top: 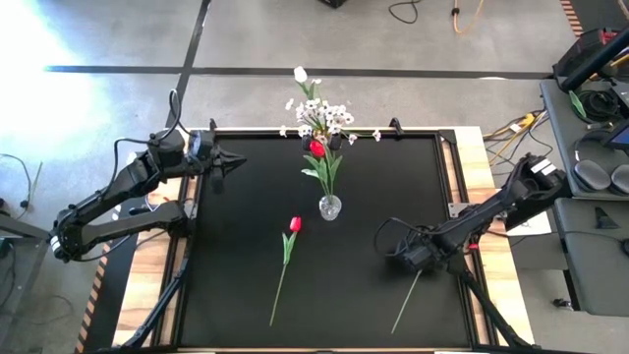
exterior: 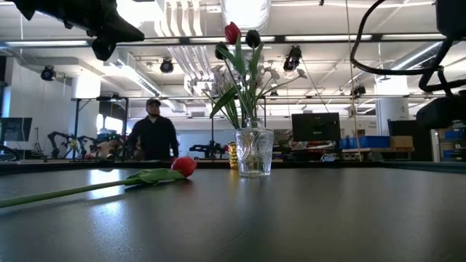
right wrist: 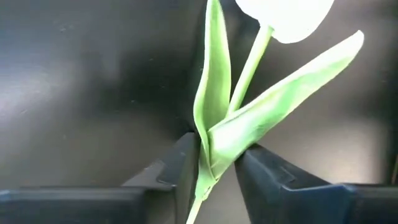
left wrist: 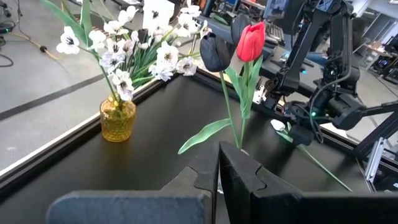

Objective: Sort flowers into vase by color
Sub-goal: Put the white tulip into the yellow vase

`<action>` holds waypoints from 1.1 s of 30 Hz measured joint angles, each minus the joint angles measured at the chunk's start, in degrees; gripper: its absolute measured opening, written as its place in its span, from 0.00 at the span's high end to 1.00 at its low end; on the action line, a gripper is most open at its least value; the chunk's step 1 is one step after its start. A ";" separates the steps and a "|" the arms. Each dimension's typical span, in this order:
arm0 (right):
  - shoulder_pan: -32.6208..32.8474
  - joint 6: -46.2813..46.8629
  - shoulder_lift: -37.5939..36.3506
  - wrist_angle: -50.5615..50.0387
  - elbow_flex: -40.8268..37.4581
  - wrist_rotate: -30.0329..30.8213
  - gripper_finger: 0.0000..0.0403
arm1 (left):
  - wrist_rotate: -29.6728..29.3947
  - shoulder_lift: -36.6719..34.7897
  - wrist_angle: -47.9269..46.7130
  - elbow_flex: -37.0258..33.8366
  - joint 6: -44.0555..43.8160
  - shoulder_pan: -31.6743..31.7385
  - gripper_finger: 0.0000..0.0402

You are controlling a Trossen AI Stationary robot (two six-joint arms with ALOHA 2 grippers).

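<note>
A white tulip [right wrist: 286, 15] lies on the black table, its stem [top: 405, 305] running toward the near edge. My right gripper [top: 405, 258] [right wrist: 217, 171] is low over it, closing on its leafy stem. A red tulip [top: 290, 244] [exterior: 182, 166] lies flat on the table's middle. A clear glass vase [top: 330, 206] [exterior: 253, 151] holds a red tulip [left wrist: 250, 40] and two dark tulips [left wrist: 216, 53]. An amber vase [left wrist: 117, 118] at the far edge holds white blossoms [top: 316, 116]. My left gripper [top: 224, 162] [left wrist: 217, 180] hangs shut above the table's far left. My right gripper has the white tulip between its two fingers [right wrist: 186, 168] at the leaf base [right wrist: 214, 149], a little below the bloom. The fingers come from above and lie across the stem. The folded leaves are still loose there. The stem's lower end [top: 395, 329] rests on the table.
The table's raised frame [top: 457, 172] runs around the black mat [top: 236, 275]. Cables trail from my right arm [top: 388, 231]. A person [exterior: 153, 131] stands beyond the far edge. Bare mat lies between the lying red tulip and the left edge.
</note>
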 joint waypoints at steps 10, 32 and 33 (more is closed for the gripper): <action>-0.33 -5.09 -2.56 -11.36 12.12 17.08 0.96 | -0.51 0.00 0.55 0.00 -0.07 0.07 1.00; -48.45 -106.95 -2.74 -16.32 69.07 63.93 0.97 | -4.24 2.20 8.81 0.00 -2.44 3.39 1.00; -53.48 -114.07 -2.98 -10.39 69.40 58.52 0.97 | -4.85 2.44 8.84 0.00 -2.45 3.48 1.00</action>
